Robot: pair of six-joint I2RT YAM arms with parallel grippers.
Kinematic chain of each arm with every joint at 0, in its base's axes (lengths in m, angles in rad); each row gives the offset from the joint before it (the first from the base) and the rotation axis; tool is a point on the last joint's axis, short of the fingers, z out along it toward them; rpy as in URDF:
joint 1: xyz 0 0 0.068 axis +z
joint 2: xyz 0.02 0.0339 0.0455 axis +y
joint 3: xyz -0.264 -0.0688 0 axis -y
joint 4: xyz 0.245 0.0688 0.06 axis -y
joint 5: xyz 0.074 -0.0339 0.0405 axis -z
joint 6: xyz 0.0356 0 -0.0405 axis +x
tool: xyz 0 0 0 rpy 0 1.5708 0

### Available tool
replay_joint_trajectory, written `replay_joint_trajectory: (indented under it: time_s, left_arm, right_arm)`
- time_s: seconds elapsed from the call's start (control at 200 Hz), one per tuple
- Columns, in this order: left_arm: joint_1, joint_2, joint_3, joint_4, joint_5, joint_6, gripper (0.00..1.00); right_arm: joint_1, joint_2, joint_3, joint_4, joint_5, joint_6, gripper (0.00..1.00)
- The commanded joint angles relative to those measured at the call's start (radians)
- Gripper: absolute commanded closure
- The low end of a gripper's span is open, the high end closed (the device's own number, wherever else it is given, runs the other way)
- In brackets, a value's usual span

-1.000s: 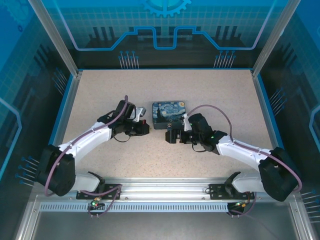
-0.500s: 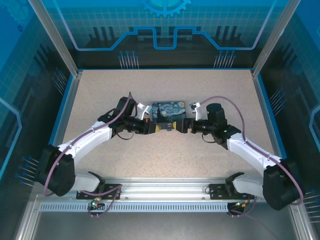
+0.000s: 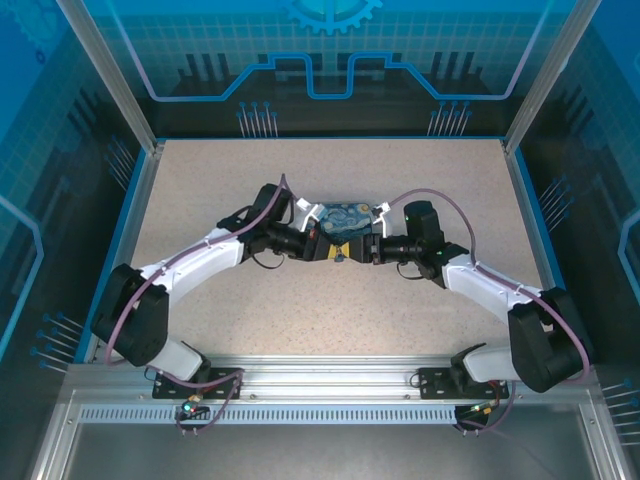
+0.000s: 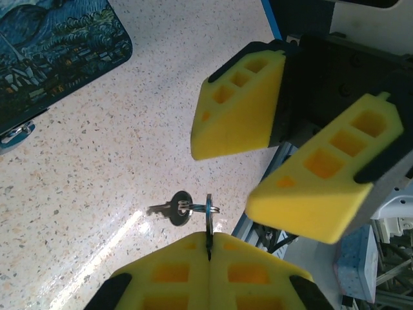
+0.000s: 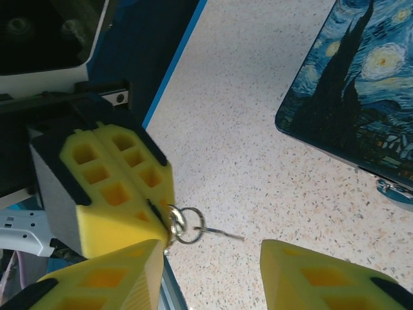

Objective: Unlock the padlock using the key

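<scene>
Left jaws pressed flat together, pinching the key (image 4: 208,226) edge-on at the fingertips; most of it sits between the pads. A ring (image 5: 174,223) hangs from it, and a second small key (image 4: 173,211) dangles off the ring, clear of the table (image 3: 200,180). Holding it this way seems meant to leave the ring free for another grip.

Right jaws stand well apart with nothing in them. The right gripper (image 5: 213,258) faces the left gripper (image 3: 325,250) nose to nose, its pads on either side of the hanging ring and touching neither ring nor key. This looks like a hand-over or re-grip being set up, probably to get the key into a better angle for the lock.

The tin box (image 3: 345,215) lies flat on the table, painted face up, just beyond the two grippers. Nothing touches it or holds it down. The keyhole cannot be made out. The lock looks unopened, so the unlocking itself is judged not yet begun.

Risk noted: the thin key may twist or slip if squeezed off-centre.
</scene>
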Motion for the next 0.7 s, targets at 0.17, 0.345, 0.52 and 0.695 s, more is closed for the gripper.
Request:
replay_joint_trajectory:
  time_s: [0.17, 0.345, 0.52, 0.695]
  left_arm:
    - [-0.016, 0.025, 0.055, 0.007, 0.041, 0.025, 1.0]
    - [-0.024, 0.025, 0.076, -0.012, 0.055, 0.032, 1.0]
    - [-0.035, 0.024, 0.093, -0.042, 0.063, 0.048, 1.0]
    - [-0.042, 0.024, 0.099, -0.053, 0.062, 0.055, 1.0]
  right_arm:
    - [-0.012, -0.019, -0.004, -0.026, -0.027, -0.072, 0.6]
    - [-0.023, -0.039, -0.033, -0.035, -0.007, -0.126, 0.62]
    - [-0.031, -0.061, -0.052, -0.022, -0.004, -0.171, 0.6]
    - [-0.063, -0.093, -0.064, -0.015, -0.026, -0.176, 0.61]
